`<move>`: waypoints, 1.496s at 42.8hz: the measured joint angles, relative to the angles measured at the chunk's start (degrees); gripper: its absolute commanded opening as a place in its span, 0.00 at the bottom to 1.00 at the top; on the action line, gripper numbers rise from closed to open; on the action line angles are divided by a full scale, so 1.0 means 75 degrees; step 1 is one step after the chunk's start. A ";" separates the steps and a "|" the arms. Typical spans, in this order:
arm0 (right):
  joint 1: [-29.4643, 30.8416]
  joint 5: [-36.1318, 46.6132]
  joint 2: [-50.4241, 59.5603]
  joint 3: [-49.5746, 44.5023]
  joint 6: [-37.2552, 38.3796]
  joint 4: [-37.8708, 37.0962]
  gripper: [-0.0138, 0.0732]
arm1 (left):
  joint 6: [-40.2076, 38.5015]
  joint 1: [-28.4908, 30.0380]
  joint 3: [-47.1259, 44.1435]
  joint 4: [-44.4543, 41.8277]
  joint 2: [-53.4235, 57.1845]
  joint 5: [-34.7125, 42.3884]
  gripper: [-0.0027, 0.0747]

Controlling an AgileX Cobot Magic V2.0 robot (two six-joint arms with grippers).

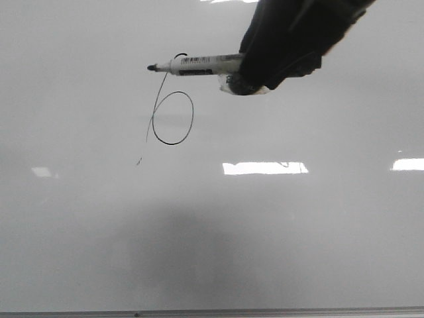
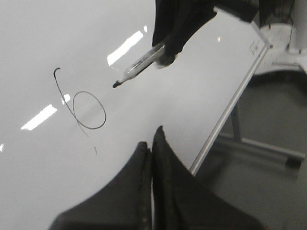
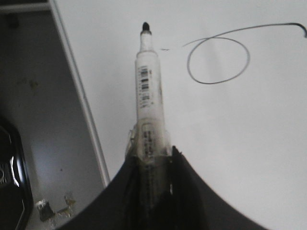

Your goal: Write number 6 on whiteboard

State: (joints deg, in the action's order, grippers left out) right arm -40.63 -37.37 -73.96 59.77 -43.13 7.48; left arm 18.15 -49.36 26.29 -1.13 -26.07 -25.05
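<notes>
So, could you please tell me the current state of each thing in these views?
number 6: drawn, loop closed, stem joined.
whiteboard: otherwise blank apart from a tiny speck.
marker: uncapped, tip apparently off the board, beside the stem's top.
right pincer: shut on the marker.
left pincer: shut, empty, away from the writing.

My right tool (image 1: 248,73) comes in from the upper right of the front view, its dark body angled down and leftward. Its two fingers (image 3: 187,191) are clamped around the rear of a marker (image 1: 199,65), which sticks out ahead of them with the tip well clear of the tool. In the left wrist view the same tool shows gripping the marker. My left tool (image 2: 151,153) has its two black fingers pressed together, tips touching, with nothing between them.
</notes>
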 measured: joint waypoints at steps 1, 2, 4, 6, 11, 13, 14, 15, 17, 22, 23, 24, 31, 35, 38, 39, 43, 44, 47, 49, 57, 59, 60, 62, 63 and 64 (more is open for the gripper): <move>-0.0089 -0.0144 0.0014 0.0000 -0.0120 -0.0059 0.09 | 0.0123 0.0000 0.0242 -0.0074 -0.0290 -0.0210 0.18; -0.0215 -0.0263 0.0028 0.0000 -0.0191 -0.0106 0.09 | 0.0211 0.0000 0.0424 -0.0140 -0.0509 -0.0359 0.22; -0.0440 -0.0396 0.0034 -0.0005 -0.0313 -0.0250 0.09 | 0.0641 0.0000 0.0861 -0.0232 -0.1029 -0.0714 0.32; -0.0659 -0.0483 0.0034 -0.0017 -0.0358 -0.0359 0.09 | 0.1017 0.0000 0.1282 -0.0269 -0.1548 -0.1053 0.41; -0.1095 -0.0540 0.0034 -0.0017 -0.0392 -0.0527 0.09 | 0.1704 0.0000 0.2198 -0.0299 -0.2809 -0.1757 0.50; -0.1223 -0.0540 0.0034 -0.0017 -0.0403 -0.0545 0.09 | 0.1930 0.0000 0.2440 -0.0299 -0.3196 -0.1936 0.50; -0.1274 -0.0540 0.0034 -0.0017 -0.0403 -0.0545 0.09 | 0.2078 0.0000 0.2577 -0.0271 -0.3436 -0.2031 0.50; -0.1316 -0.0540 0.0034 -0.0017 -0.0403 -0.0551 0.09 | 0.2179 0.0000 0.2669 -0.0242 -0.3603 -0.2084 0.50; -0.1352 -0.0540 0.0034 -0.0017 -0.0403 -0.0565 0.09 | 0.2345 0.0000 0.2866 -0.0179 -0.3946 -0.2147 0.50; -0.1384 -0.0435 0.0034 -0.0017 -0.0403 -0.0563 0.09 | 0.2610 -0.0082 0.3153 -0.0012 -0.4630 -0.2163 0.50; -0.1384 -0.0399 0.0034 -0.0017 -0.0403 -0.0563 0.09 | 0.2640 -0.0145 0.3193 0.0004 -0.4735 -0.2163 0.50; -0.1384 -0.0377 0.0034 -0.0017 -0.0403 -0.0563 0.09 | 0.2638 -0.0217 0.3209 0.0024 -0.4831 -0.2140 0.50; -0.1384 -0.0183 0.0034 -0.0017 -0.0422 -0.0569 0.09 | 0.2681 -0.0645 0.3286 0.0024 -0.5293 -0.1795 0.49; -0.1384 -0.0170 0.0034 -0.0035 -0.0422 -0.0602 0.09 | 0.2681 -0.0675 0.3286 0.0011 -0.5468 -0.1673 0.45; -0.1384 -0.0170 0.0046 -0.0053 -0.0422 -0.0619 0.09 | 0.2681 -0.0675 0.3286 -0.0007 -0.5519 -0.1623 0.38; -0.1384 -0.0170 0.0046 -0.0053 -0.0422 -0.0619 0.09 | 0.2681 -0.0675 0.3286 -0.0021 -0.5531 -0.1606 0.35; -0.1384 -0.0185 0.0046 -0.0053 -0.0422 -0.0619 0.09 | 0.2688 -0.0675 0.3286 -0.0086 -0.5531 -0.1511 0.24; -0.1384 -0.0197 0.0060 -0.0053 -0.0422 -0.0619 0.09 | 0.2688 -0.0675 0.3286 -0.0100 -0.5531 -0.1492 0.22; -0.1384 -0.0230 0.0051 -0.0053 -0.0422 -0.0551 0.09 | 0.2688 -0.0675 0.3286 -0.0162 -0.5531 -0.1444 0.14; -0.1384 -0.0241 0.0063 -0.0053 -0.0422 -0.0474 0.09 | 0.2688 -0.0675 0.3286 -0.0196 -0.5531 -0.1437 0.10; -0.1384 -0.0246 0.0063 -0.0071 -0.0439 -0.0329 0.09 | 0.2688 -0.0675 0.3286 -0.0224 -0.5531 -0.1453 0.01; -0.1384 -0.0246 0.0063 -0.0071 -0.0439 -0.0315 0.09 | 0.2688 -0.0675 0.3286 -0.0224 -0.5531 -0.1453 0.01; -0.1384 -0.0246 0.0063 -0.0071 -0.0439 -0.0315 0.09 | 0.2688 -0.0675 0.3286 -0.0224 -0.5531 -0.1453 0.01; -0.1384 -0.0246 0.0063 -0.0071 -0.0439 -0.0302 0.10 | 0.2688 -0.0675 0.3286 -0.0229 -0.5531 -0.1453 0.01; -0.1384 -0.0246 0.0063 -0.0071 -0.0439 -0.0302 0.10 | 0.2688 -0.0675 0.3286 -0.0229 -0.5531 -0.1453 0.01; -0.1384 -0.0246 0.0063 -0.0071 -0.0439 -0.0302 0.12 | 0.2688 -0.0675 0.3286 -0.0242 -0.5531 -0.1464 0.01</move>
State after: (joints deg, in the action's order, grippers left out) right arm -51.01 -39.22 -73.48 59.23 -46.42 5.21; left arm 38.31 -54.42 50.94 -2.94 -67.56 -36.03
